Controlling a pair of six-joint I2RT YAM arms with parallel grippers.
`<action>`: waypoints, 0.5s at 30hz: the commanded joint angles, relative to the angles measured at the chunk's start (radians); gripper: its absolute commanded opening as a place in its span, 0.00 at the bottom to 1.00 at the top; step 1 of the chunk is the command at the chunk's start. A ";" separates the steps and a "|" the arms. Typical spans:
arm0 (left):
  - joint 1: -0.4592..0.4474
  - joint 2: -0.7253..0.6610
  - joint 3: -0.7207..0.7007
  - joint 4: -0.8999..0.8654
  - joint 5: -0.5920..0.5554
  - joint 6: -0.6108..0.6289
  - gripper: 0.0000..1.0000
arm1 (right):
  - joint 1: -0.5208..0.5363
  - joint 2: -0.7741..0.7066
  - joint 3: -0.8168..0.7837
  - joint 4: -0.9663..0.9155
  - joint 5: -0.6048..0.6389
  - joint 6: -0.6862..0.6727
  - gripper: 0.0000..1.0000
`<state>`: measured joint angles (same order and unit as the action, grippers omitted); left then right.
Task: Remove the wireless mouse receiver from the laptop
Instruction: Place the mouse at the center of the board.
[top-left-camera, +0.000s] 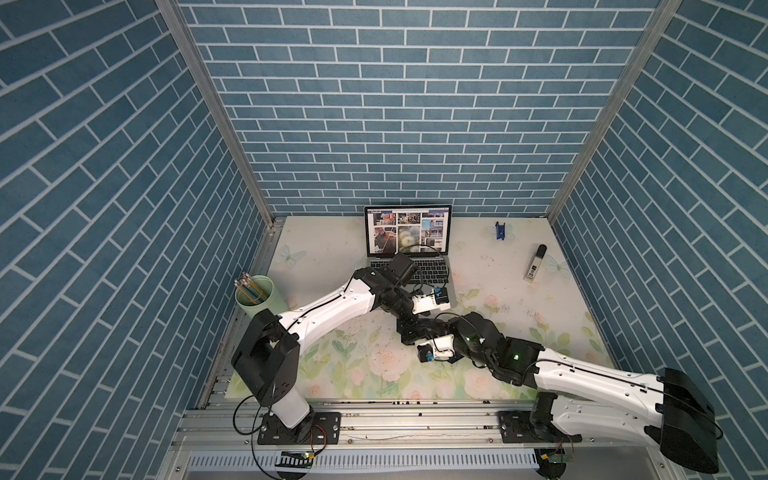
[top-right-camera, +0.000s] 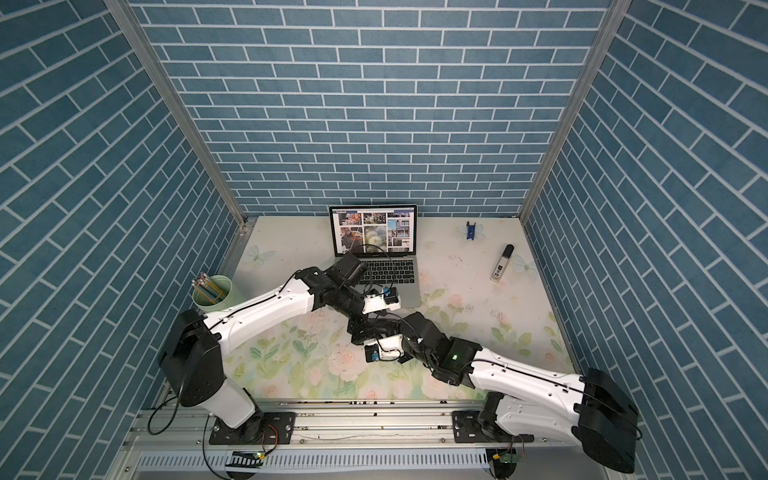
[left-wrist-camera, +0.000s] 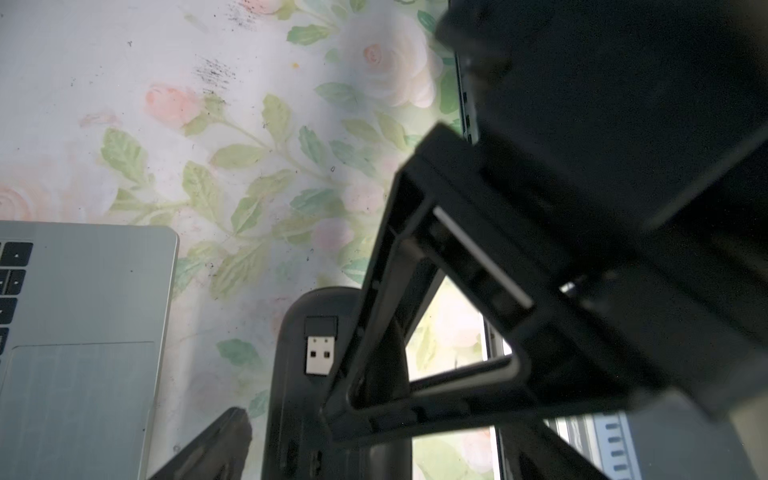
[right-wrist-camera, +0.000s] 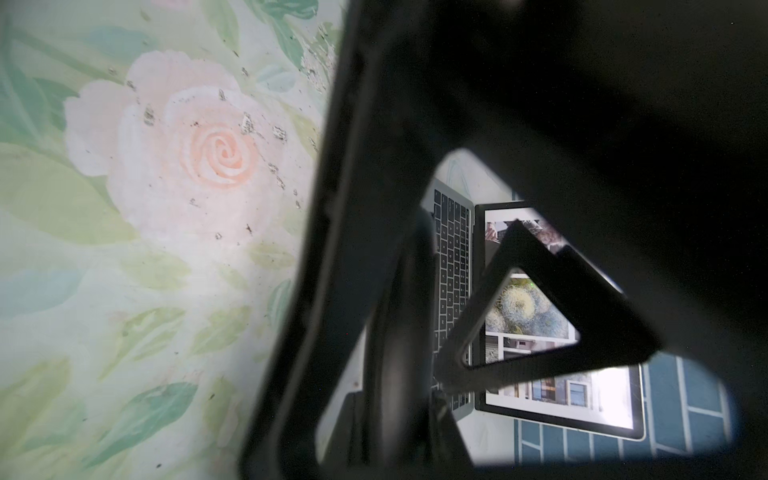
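Right end effector (top-left-camera: 409, 334) at mouse (left-wrist-camera: 291, 407) edge, receiver (left-wrist-camera: 320, 347) clear of laptop (left-wrist-camera: 104, 291) corner

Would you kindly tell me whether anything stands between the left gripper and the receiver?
Nothing visible does. In the left wrist view the receiver lies uncovered on the mouse, its metal plug bare and apart from the laptop. Black fingers stand to either side of it, none over it.

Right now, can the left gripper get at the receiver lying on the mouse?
Probably yes. The receiver lies bare on the black mouse, clear of the laptop, and the left gripper is open close by. The right gripper's finger crowds one side, so room is tight.
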<state>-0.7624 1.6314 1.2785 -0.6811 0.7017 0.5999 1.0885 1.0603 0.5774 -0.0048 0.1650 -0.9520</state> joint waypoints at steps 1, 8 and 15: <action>-0.002 -0.022 0.025 -0.014 0.039 0.041 1.00 | 0.004 0.006 0.030 -0.005 -0.006 0.055 0.00; 0.000 -0.042 0.036 -0.069 0.031 0.097 1.00 | 0.004 0.018 0.021 -0.044 -0.001 0.102 0.00; 0.040 -0.094 -0.002 -0.075 -0.051 0.124 1.00 | 0.001 -0.002 0.001 -0.092 0.007 0.188 0.00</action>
<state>-0.7467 1.5749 1.2919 -0.7216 0.6994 0.6926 1.0908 1.0752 0.5777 -0.0612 0.1623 -0.8631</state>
